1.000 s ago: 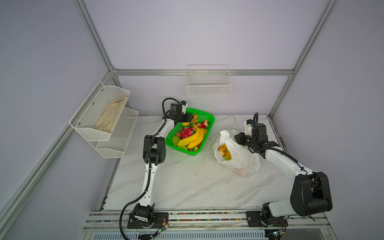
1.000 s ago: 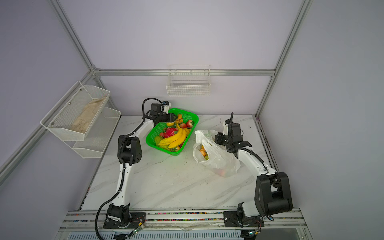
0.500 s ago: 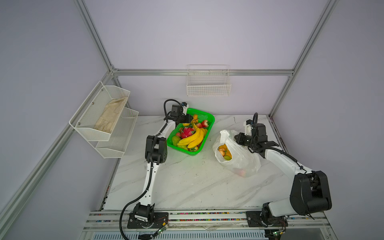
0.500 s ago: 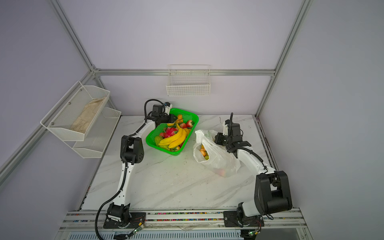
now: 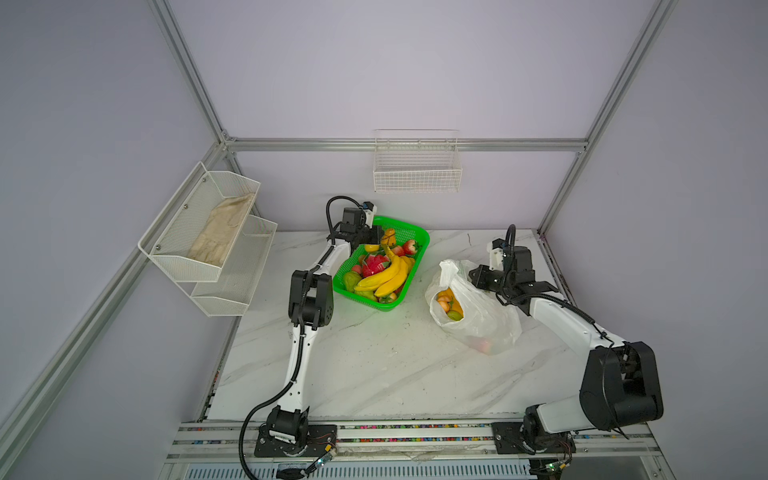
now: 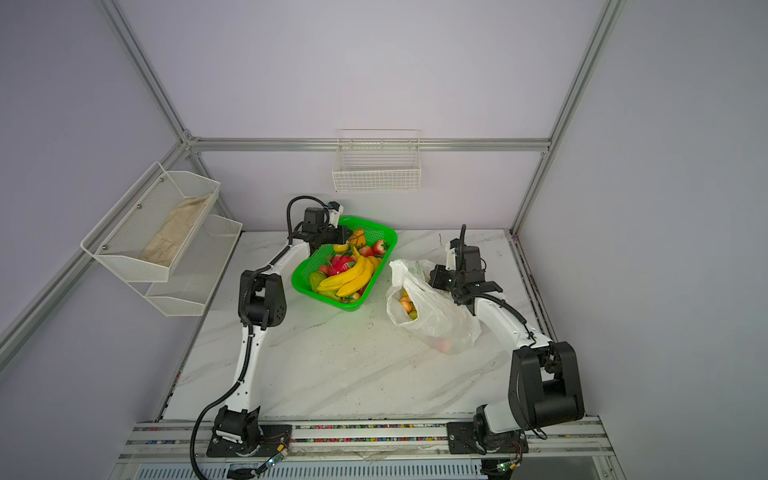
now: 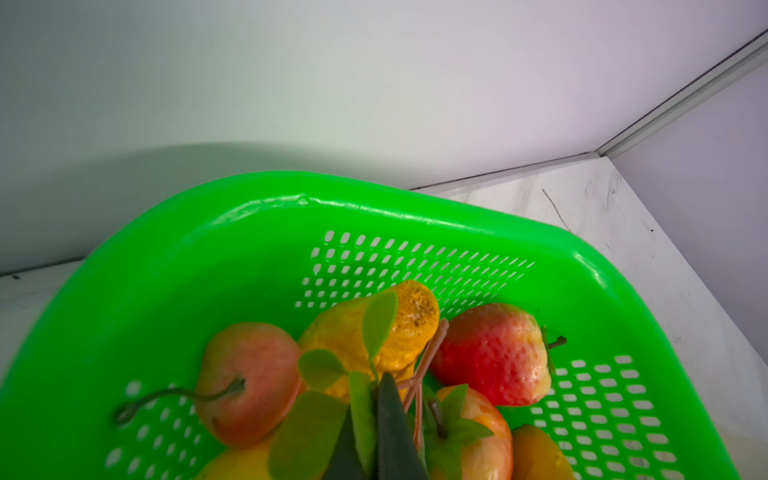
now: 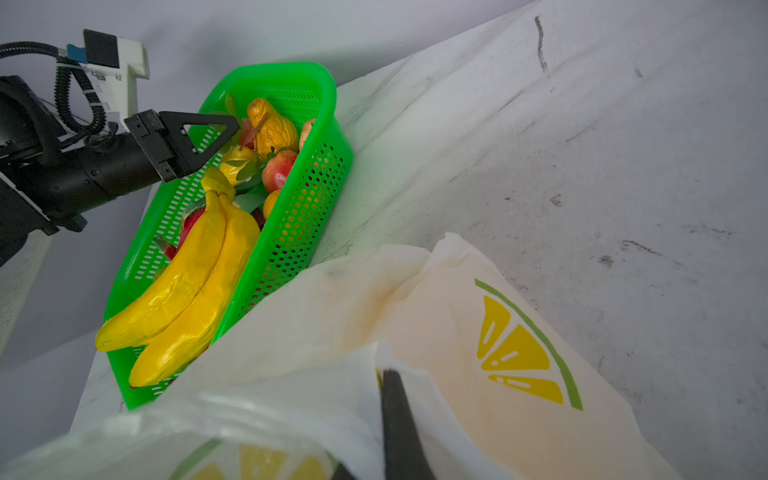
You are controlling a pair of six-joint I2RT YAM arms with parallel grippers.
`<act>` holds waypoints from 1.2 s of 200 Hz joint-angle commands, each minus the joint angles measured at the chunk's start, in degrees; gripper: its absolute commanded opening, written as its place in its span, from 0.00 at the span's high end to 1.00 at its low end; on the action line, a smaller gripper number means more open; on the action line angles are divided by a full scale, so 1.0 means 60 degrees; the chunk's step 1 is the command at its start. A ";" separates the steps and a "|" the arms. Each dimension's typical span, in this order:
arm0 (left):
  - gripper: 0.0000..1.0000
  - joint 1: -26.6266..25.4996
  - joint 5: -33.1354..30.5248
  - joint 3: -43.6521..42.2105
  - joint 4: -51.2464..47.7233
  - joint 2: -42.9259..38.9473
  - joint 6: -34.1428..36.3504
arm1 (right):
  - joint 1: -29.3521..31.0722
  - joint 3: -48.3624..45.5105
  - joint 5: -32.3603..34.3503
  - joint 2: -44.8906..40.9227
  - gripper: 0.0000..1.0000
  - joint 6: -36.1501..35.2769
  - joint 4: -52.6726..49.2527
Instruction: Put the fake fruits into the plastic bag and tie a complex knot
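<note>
The fake fruits lie mostly in a green mesh basket (image 5: 424,243) (image 6: 392,245): a banana bunch (image 5: 384,276) (image 8: 195,282), a pink dragon fruit (image 5: 374,262), a strawberry (image 7: 494,353), an apple (image 7: 253,382) and a yellow pear (image 7: 353,332) (image 8: 272,126). My left gripper (image 5: 379,239) (image 7: 370,395) reaches into the basket's far end, shut on a green leaf at the yellow pear's stem. The plastic bag (image 5: 478,320) (image 6: 436,320) (image 8: 457,332) stands right of the basket, mouth open, with a few fruits (image 5: 449,305) inside. My right gripper (image 5: 473,276) (image 8: 374,399) is shut on the bag's rim. No knot shows.
A white wire basket (image 5: 417,170) hangs on the back wall. A two-tier wire shelf (image 5: 232,266) on the left wall holds a beige cloth (image 5: 220,232). Aluminium frame posts stand at the back corners. The marble table (image 5: 374,365) stretches toward the front rail.
My left gripper has closed on the pear's leaf and shifted slightly further over the basket's far end. The right arm and bag have stayed put.
</note>
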 commanded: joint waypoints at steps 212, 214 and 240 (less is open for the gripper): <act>1.00 -0.3492 -0.2437 -1.2158 0.1192 -1.3071 -0.2026 | -0.0037 0.0931 -0.0377 -0.0478 1.00 -0.0091 0.0042; 1.00 -0.3587 -0.2460 -1.2234 0.1151 -1.3144 -0.2051 | -0.0038 0.0930 -0.0377 -0.0484 1.00 -0.0086 0.0044; 1.00 -0.4566 -0.2699 -1.3060 0.0949 -1.3971 -0.2408 | -0.0043 0.0964 -0.0392 -0.0645 1.00 -0.0050 0.0013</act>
